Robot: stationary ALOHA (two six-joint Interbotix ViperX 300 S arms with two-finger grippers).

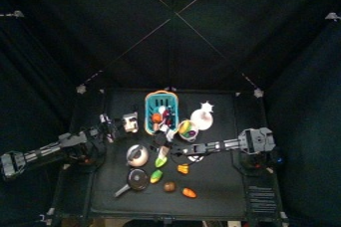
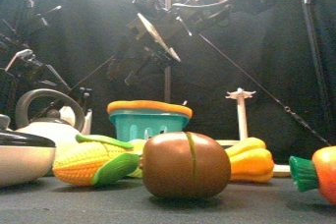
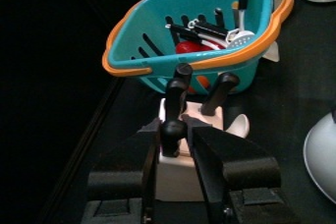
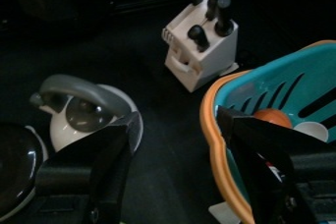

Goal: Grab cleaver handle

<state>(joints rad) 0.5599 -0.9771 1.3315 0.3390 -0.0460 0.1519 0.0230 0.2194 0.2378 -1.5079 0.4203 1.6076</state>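
Observation:
A white knife block point(image 3: 197, 118) stands left of the teal basket point(image 3: 197, 22), with several black handles sticking out of it. No blade shows, so I cannot tell which one is the cleaver handle. My left gripper point(image 3: 184, 154) is right at the block, open, with one black handle point(image 3: 171, 135) between its jaws and gaps on both sides. From above, that gripper point(image 1: 123, 124) sits at the block point(image 1: 131, 121), left of the basket point(image 1: 162, 102). My right gripper point(image 4: 184, 159) hangs wide open and empty, looking down between the kettle point(image 4: 79, 110) and the basket rim point(image 4: 217, 110).
Toy food lines the front: corn point(image 2: 98, 161), a brown round fruit point(image 2: 187, 164), a yellow pepper point(image 2: 250, 159). A black frying pan point(image 1: 138, 179) and the kettle point(image 1: 136, 154) sit front left. A white disc point(image 1: 202, 121) lies right of the basket. The basket holds utensils.

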